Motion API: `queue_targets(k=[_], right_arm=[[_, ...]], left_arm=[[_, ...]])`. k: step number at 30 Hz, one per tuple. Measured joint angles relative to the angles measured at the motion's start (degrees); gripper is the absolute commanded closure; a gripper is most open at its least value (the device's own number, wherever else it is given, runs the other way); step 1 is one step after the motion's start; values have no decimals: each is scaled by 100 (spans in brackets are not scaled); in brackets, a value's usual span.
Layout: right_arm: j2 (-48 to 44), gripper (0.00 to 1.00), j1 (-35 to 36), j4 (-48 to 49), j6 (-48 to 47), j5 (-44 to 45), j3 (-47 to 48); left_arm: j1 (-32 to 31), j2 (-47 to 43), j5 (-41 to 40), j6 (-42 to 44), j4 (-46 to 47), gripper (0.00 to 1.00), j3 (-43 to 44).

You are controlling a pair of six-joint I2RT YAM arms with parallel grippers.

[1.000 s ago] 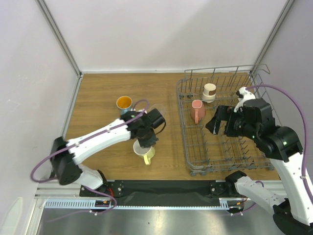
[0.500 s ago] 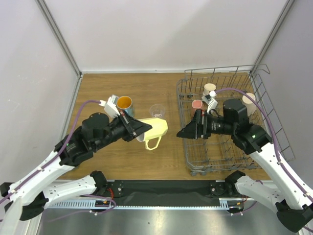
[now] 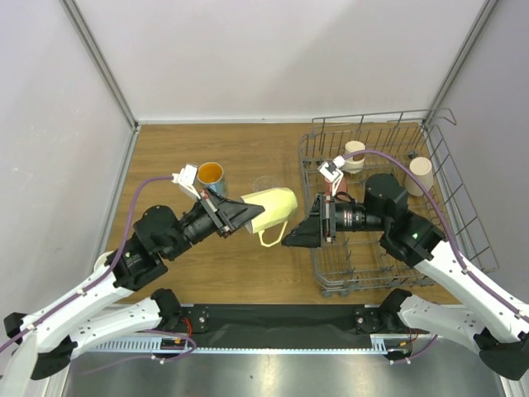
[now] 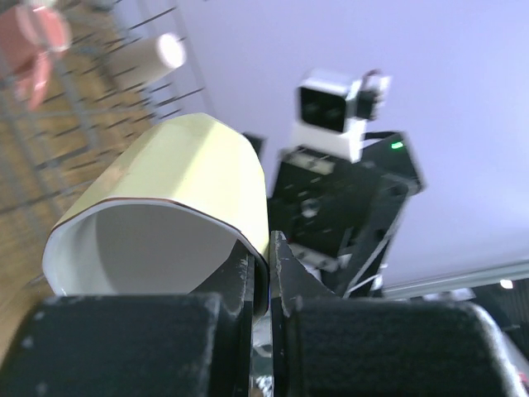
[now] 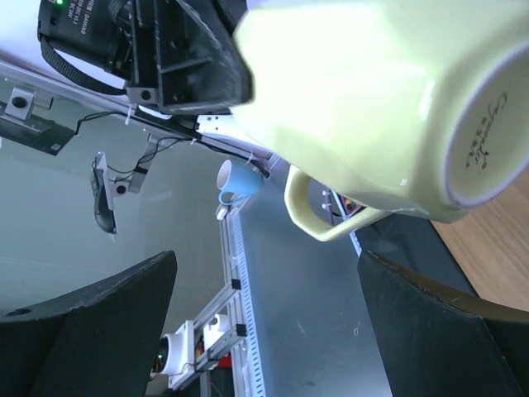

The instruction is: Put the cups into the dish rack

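Note:
My left gripper (image 3: pixel 242 217) is shut on the rim of a yellow-cream mug (image 3: pixel 273 210) and holds it on its side above the table; the pinched rim shows in the left wrist view (image 4: pixel 266 273). My right gripper (image 3: pixel 297 236) is open, just right of the mug and pointing at it. In the right wrist view the mug (image 5: pixel 372 107) hangs above the wide-open gripper (image 5: pixel 269 322), apart from both fingers. The grey wire dish rack (image 3: pixel 364 124) stands at the right and holds two beige cups (image 3: pixel 355 155) (image 3: pixel 421 174). A pink mug (image 4: pixel 33 50) shows in the rack.
A blue cup with an orange inside (image 3: pixel 210 174) and a clear glass (image 3: pixel 264 186) stand on the wooden table (image 3: pixel 165 165) behind the held mug. Grey walls close the left, back and right sides. The right arm lies over the rack's left part.
My left gripper lifted the yellow-cream mug it already held higher. My right gripper swung left out of the rack toward the mug.

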Motion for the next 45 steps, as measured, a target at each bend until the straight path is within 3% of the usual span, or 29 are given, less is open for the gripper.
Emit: queue_targets(k=[11,22,28,29,37,43,45], right_arm=[[190,9,98,531,332,184,-15],[229,26,111,767,527,492,-44],[225,47,111,662,529,713,-46],[221,55,111,660,531,763,-55],[98,93,109,684,981,881,-149],[48,100,136,647,1086,901,-157],[22,100,146,638,1088,916,-181]], left_arm=[[0,50,50,-901,2262,100,-1003],[-4,457,-59,-1224,3187,100,-1095],[-52,544,-111,-1322,3331,100,-1078],[-68,546,-125,-1329,3340,100,-1073],[-223,529,-201,-1333,3383,100,-1040],[-251,514,-203,-1366,3344,100,-1040],[-264,505,-199,-1368,3314,95,-1040]])
